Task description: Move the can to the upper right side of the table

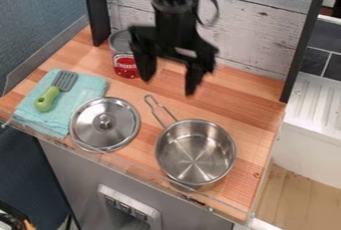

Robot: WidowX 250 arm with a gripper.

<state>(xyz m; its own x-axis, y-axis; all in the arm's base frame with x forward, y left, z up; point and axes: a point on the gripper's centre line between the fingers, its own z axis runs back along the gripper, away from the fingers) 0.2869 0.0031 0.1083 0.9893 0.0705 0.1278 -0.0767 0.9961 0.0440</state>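
Can (124, 57) at upper left of table (233, 94), partly behind gripper (169, 84), which is spread wide and empty; best align over can, straddle squarely, lower, then squeeze evenly.

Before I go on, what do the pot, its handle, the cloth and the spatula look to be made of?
Pot: polished metal, likely stainless steel, from its mirror-like inner streaks.
Handle: bare metal too, a looped wire or rod with a shine.
Cloth: soft matte fabric, judging by its folded layers, perhaps cotton.
Spatula: smooth green grip, probably plastic; the gray slotted head could be plastic or metal.
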